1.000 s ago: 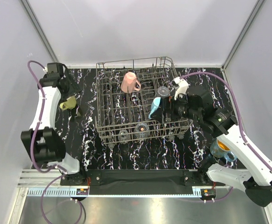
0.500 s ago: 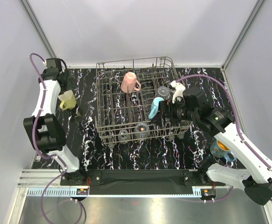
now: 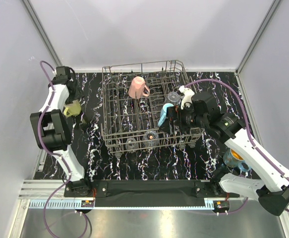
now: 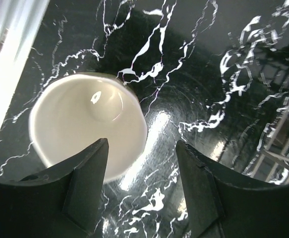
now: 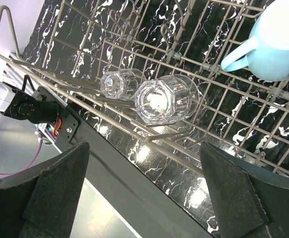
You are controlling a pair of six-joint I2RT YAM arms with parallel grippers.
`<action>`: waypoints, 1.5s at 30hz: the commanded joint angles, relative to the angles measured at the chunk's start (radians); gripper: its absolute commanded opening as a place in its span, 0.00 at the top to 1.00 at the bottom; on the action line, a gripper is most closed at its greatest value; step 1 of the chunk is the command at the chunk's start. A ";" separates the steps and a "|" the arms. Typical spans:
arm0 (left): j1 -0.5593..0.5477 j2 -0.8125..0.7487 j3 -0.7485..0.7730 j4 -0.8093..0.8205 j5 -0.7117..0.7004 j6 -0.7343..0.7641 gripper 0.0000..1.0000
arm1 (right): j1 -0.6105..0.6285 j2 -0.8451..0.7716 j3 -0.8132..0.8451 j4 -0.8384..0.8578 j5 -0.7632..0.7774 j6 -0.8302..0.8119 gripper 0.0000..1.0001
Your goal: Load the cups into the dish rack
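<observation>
So the left pincer is spread either side of the yellow mug's rim, on the tabletop left of the dish rack, and the right pincer gapes wide above two clear glasses in the rack.

Pink mug, light blue mug inside dish rack; yellow mug on table, left of it.

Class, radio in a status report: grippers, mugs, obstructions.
Left gripper open, astride yellow mug rim beside dish rack. Right gripper open over racked glasses. No obstruction seen.
</observation>
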 commanded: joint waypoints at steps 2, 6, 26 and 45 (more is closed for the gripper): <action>0.007 0.055 0.004 0.049 -0.021 -0.002 0.41 | 0.000 0.013 0.012 0.015 -0.002 0.020 0.00; 0.005 0.069 -0.007 0.057 -0.019 -0.010 0.48 | 0.000 0.021 0.014 0.004 0.002 0.027 0.00; 0.007 -0.339 -0.120 0.130 0.310 -0.154 1.00 | -0.001 0.038 0.003 0.044 -0.009 0.068 0.00; -0.262 -0.960 -0.563 1.122 0.653 -0.942 1.00 | 0.009 0.062 -0.107 0.788 -0.468 0.206 0.00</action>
